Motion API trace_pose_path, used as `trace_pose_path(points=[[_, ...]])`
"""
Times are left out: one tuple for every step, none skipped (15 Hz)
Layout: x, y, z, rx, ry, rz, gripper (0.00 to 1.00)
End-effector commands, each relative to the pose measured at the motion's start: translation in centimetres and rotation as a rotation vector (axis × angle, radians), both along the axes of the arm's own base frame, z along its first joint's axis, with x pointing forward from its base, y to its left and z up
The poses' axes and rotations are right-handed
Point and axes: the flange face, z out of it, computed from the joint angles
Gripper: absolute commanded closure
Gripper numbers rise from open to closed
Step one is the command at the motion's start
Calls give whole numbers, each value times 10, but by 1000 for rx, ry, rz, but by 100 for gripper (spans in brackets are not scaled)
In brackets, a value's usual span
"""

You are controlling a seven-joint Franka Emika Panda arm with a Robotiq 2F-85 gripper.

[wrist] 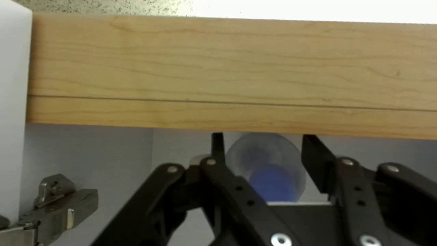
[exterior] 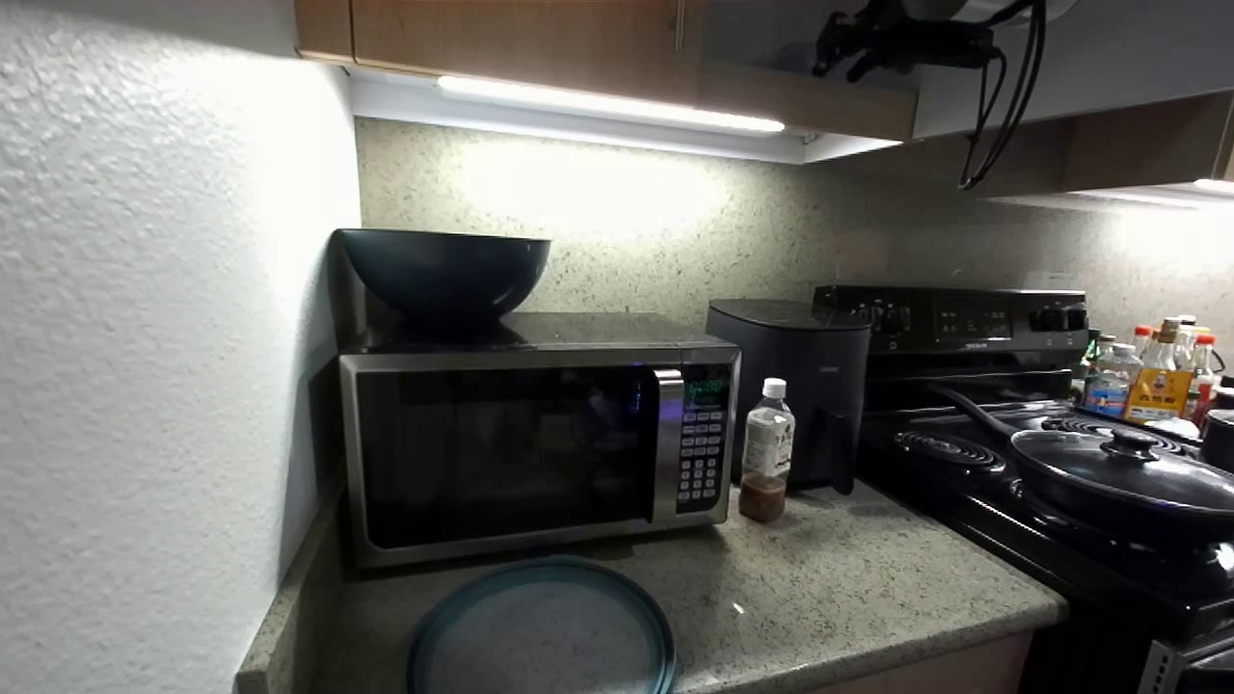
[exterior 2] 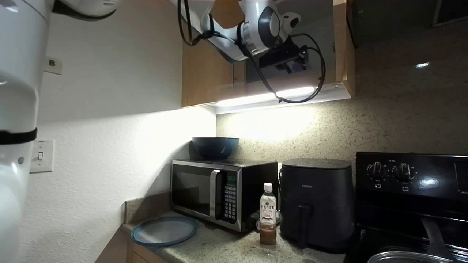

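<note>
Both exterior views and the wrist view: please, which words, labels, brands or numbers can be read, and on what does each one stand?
"B": small wall plate
"0000": microwave display
"紅茶": bottle label; its other print is unclear
"cosori", slightly blurred: black air fryer
Too small or blurred: microwave keys, stove panel, labels of the grouped bottles.
Wrist view: none.

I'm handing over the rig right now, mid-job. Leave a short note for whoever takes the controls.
Pincer: open, jaws apart, one to each side of the see-through container in the wrist view.
Things: the container, round with blue showing on or in it, is inside the cupboard.
Done: cupboard stands open; pincer is up at the opening.
Left: no closed grip on the container shows. Contact can't be told from these views, so probably check before moving.
</note>
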Motion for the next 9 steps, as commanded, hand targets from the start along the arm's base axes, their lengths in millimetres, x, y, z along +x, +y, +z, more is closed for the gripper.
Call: trace_pose_path(points=[[-15,4,-4,1,71,8,8],[-19,3,-4,-1,74,3,2],[-23,3,-2,0,76,0,0],[-28,4,-1,-2,79,-2,0],[-33,8,-1,-9,81,-6,0],[-42,10,0,-16,88,-11,0],[-49,13,1,-24,96,-15,0],[-59,17,4,-34,101,-19,0],[-71,21,6,-44,103,-26,0]])
